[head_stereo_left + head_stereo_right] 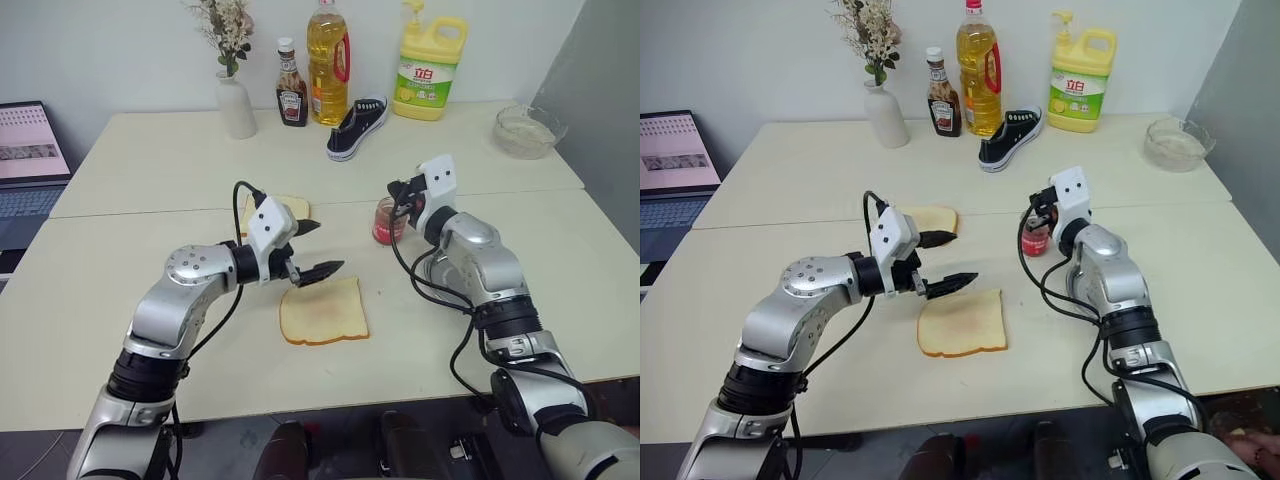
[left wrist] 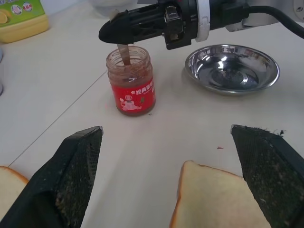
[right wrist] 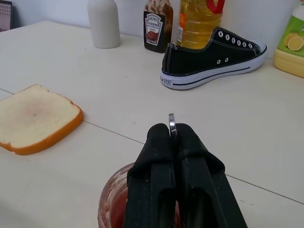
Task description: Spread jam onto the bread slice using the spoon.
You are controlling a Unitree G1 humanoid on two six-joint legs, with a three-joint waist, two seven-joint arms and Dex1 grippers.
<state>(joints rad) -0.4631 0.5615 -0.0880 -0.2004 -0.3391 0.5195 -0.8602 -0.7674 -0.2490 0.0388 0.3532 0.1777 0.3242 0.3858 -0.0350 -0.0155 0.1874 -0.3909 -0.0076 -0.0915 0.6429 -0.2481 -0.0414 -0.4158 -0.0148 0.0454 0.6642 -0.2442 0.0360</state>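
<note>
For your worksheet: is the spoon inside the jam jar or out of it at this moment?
Inside. The right tool, shut on the spoon, holds it above the open jam jar, and its lower end dips below the rim into the jam.

"SPORT" on shoe (image 3: 209,59); "HEINZ" on ketchup bottle (image 3: 155,29)

1. Two bread slices lie on the table (image 1: 560,240).
2. One jam jar (image 2: 131,80) stands open, with one spoon (image 2: 125,53) dipped in.
3. Three bottles line the back: ketchup (image 1: 291,96), oil (image 1: 327,62), detergent (image 1: 430,70).
4. One black sneaker (image 1: 357,127).
5. One white vase (image 1: 236,104) of flowers.
6. One steel dish (image 2: 231,68) and one glass bowl (image 1: 526,131).
7. One laptop (image 1: 30,160).
8. Two tools: left tool (image 1: 314,249), right tool (image 3: 172,142).
</note>
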